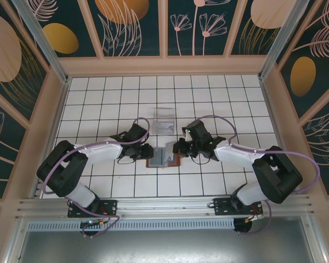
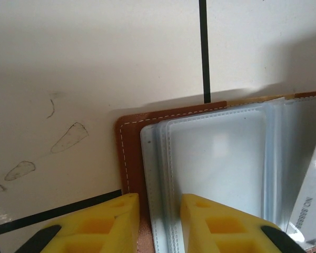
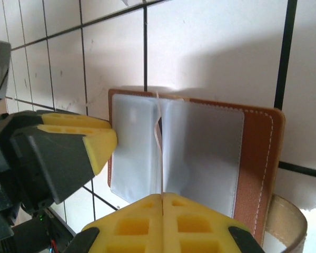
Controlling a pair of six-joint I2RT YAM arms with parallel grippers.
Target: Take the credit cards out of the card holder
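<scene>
**Right tool clenched on a thin sheet at the open wallet, left tool parted over its edge**

The right tool [image 3: 163,199] was clenched, its yellow fingers [image 3: 126,226] pressed flat together. A thin pale sheet [image 3: 159,142], seen edge-on and standing upright from the middle of the wallet, ran straight down into the seam between them. Whether it was a card or a sleeve page could not be told. The left tool [image 2: 159,200] was released, its fingers partly parted. One yellow finger [image 2: 108,221] lay over the stitched leather border and the other over the plastic sleeves, with the wallet's edge showing in the gap. In the right wrist view, one of its fingertips [image 3: 97,142] reached the wallet's left edge.

Between the two tools lay the card holder [image 1: 163,159], a small brown leather folding wallet. It was opened flat on the desk with its clear, grey-blue plastic sleeves [image 2: 216,153] facing up. A pale tan snap tab [image 3: 294,211] curled out from one side. At the right border of the left wrist view, a whitish glossy card [image 2: 312,184] with small dark print along its edge leaned over the sleeves.

The desk [image 1: 208,98] was a white tiled surface with dark grout lines. Beyond the wallet, on the side away from the arm bases, stood a clear acrylic stand [image 1: 164,121], near the wallet but not touching it.
</scene>
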